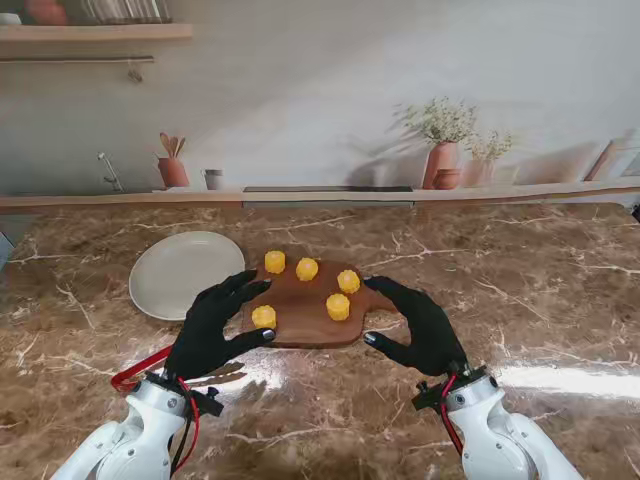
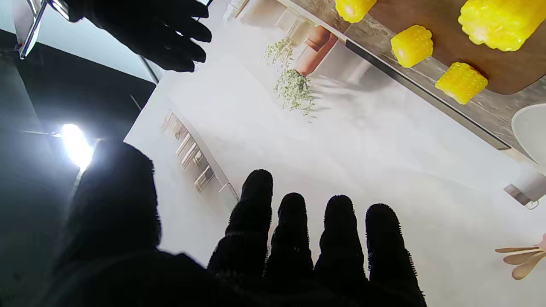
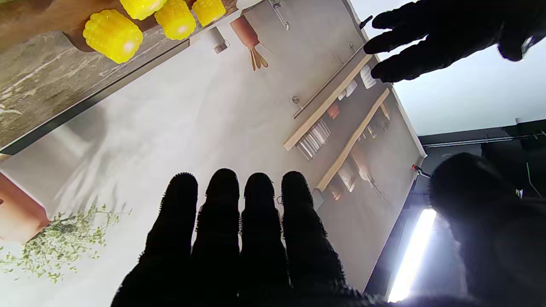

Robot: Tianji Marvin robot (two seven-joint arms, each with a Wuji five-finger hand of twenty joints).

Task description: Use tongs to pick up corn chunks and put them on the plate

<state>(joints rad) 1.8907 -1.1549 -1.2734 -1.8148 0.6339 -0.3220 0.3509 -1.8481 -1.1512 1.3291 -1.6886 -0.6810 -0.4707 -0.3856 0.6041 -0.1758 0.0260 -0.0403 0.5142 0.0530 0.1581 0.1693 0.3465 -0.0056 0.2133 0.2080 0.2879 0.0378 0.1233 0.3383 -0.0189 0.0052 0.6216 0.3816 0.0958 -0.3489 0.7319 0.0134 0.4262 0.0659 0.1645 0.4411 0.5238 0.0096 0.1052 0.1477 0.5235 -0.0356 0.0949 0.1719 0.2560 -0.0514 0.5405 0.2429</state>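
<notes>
Several yellow corn chunks (image 1: 307, 269) stand on a brown wooden board (image 1: 300, 335) in the middle of the marble table. A white plate (image 1: 185, 273) lies empty just left of the board. Red-handled tongs (image 1: 140, 368) lie on the table under my left wrist, held by neither hand. My left hand (image 1: 215, 325) hovers open at the board's left edge, fingers spread near one chunk (image 1: 264, 317). My right hand (image 1: 420, 325) hovers open at the board's right edge. In the wrist views, corn chunks (image 2: 411, 44) (image 3: 113, 35) show beyond my straight fingers (image 2: 294, 238) (image 3: 239, 230).
A raised ledge (image 1: 320, 195) runs along the table's far edge, carrying a utensil pot (image 1: 172, 170), a small cup (image 1: 213, 179) and terracotta pots with plants (image 1: 442, 160). Bare marble (image 1: 540, 290) stretches to the right of the board.
</notes>
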